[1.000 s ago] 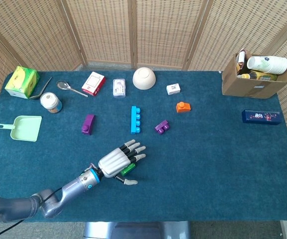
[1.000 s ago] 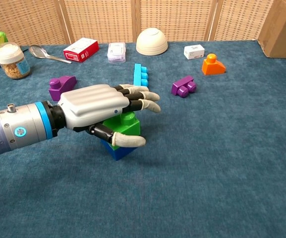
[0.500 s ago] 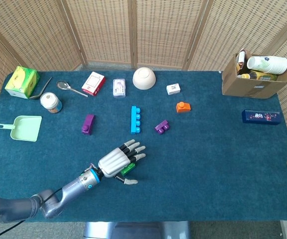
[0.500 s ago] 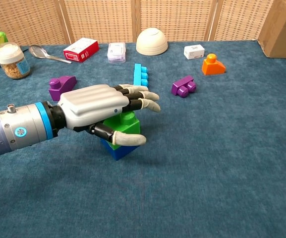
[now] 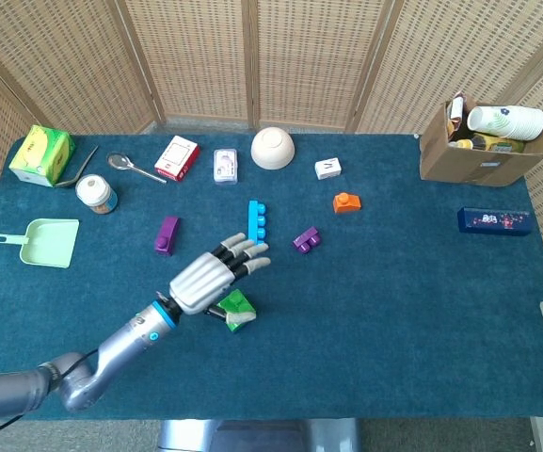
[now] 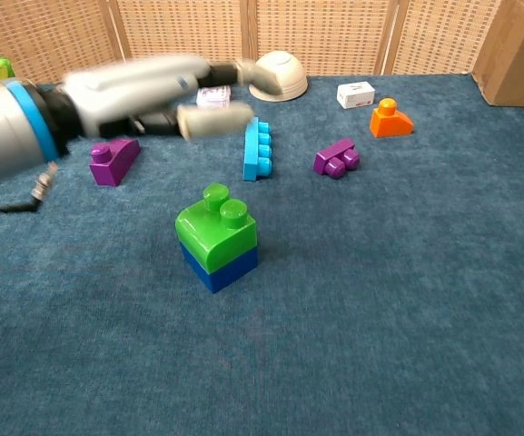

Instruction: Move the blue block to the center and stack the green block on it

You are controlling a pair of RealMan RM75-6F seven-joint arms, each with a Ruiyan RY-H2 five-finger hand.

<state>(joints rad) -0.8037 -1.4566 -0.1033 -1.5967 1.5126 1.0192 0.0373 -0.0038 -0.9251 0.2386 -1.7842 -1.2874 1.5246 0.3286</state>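
Your left hand (image 6: 143, 86) hovers empty, fingers spread, above the rounded green block (image 6: 216, 229) seated on the blue block (image 6: 221, 270). The stack looks done; just retreat clear of it.

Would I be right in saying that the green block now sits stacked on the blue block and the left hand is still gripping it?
Not quite: the green block does sit stacked on the blue block, but the left hand is not gripping it. The chest view shows that hand lifted clear above the stack, holding nothing.
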